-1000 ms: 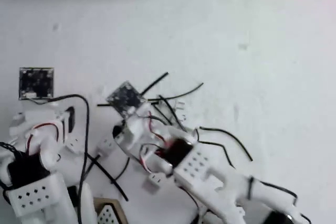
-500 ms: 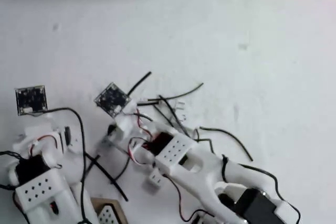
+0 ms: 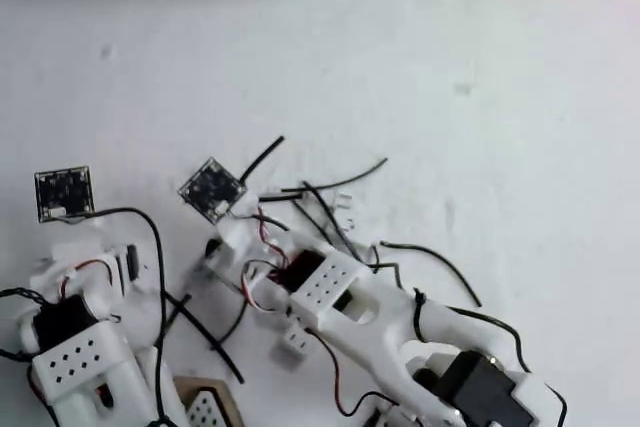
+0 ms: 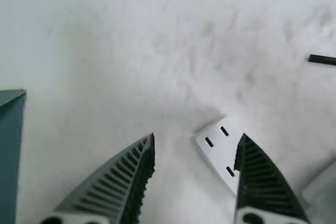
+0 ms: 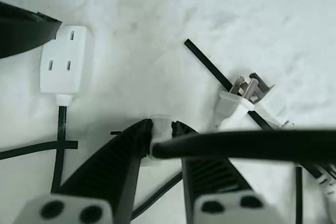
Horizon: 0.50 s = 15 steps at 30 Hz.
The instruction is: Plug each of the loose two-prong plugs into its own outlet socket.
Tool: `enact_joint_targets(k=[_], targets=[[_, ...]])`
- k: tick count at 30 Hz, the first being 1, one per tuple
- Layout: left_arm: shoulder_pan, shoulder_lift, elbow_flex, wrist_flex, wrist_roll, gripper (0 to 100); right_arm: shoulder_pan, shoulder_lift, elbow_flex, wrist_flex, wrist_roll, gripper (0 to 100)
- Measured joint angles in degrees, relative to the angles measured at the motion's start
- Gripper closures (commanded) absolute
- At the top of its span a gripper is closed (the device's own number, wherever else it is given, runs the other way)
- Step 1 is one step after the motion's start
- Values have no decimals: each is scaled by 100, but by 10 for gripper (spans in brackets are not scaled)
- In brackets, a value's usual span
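Right now your right tool (image 5: pixel 163 123) is pinched almost closed on a white plug (image 5: pixel 160 128), whose black cord (image 5: pixel 236 144) runs out sideways. It sits low over the surface (image 3: pixel 450 67), towards the near edge and left of the middle. A second plug (image 5: pixel 237 102) lies near it with its two prongs showing, and a white outlet socket (image 5: pixel 62 59) lies a little apart on its own cord. Your left tool (image 4: pixel 197 138) stands wide open by the near left corner, holding nothing. Another socket (image 4: pixel 218 148) lies flat between its fingers, close against one of them
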Motion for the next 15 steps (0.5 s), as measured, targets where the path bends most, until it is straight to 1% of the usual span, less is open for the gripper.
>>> enact_joint_targets(k=[5,11,15], targets=[[0,0,0,0,0,744,-62,0,-9,35,0,982],[0,0,0,0,0,744,-88,-158,-193,809,-26,982],[0,0,0,0,0,744,-88,-176,-193,879,-141,982]])
